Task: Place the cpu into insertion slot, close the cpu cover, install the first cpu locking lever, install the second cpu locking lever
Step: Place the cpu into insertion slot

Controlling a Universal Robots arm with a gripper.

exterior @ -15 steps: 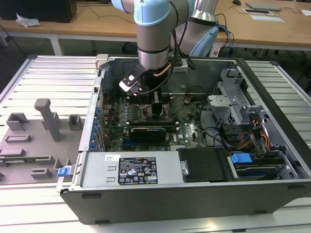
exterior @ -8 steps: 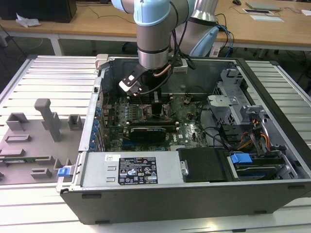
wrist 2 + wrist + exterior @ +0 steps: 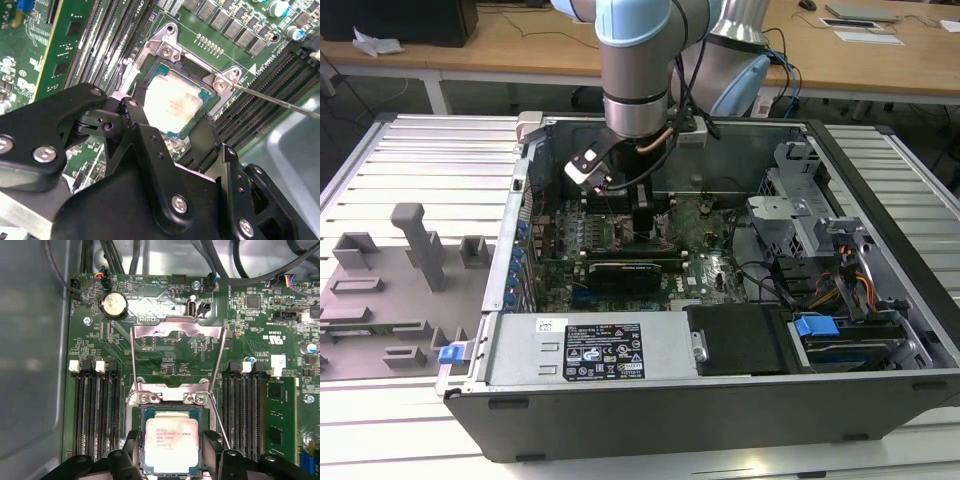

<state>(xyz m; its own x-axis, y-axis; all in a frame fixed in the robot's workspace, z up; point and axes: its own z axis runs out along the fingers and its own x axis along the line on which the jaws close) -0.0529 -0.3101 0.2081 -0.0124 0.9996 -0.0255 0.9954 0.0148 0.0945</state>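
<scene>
The cpu [image 3: 171,442], a flat square chip with a silvery top, lies down in the insertion slot [image 3: 139,412] on the green board. My gripper [image 3: 171,436] straddles it, and its black fingers [image 3: 132,450] stand open on the chip's two opposite sides. In the second wrist view the cpu [image 3: 175,102] shows between the same fingers [image 3: 134,114]. The cpu cover [image 3: 176,331], a thin metal frame, is swung up and open beyond the slot. Two thin wire locking levers [image 3: 132,360] stand raised along its sides, and one lever [image 3: 280,102] runs off past the socket's corner.
Long black memory slots [image 3: 97,410] flank the socket on both sides. A green card [image 3: 280,415] stands past one bank, and cables [image 3: 220,265] hang near the case wall. In the exterior view the arm [image 3: 638,90] reaches down into the open computer case [image 3: 620,400].
</scene>
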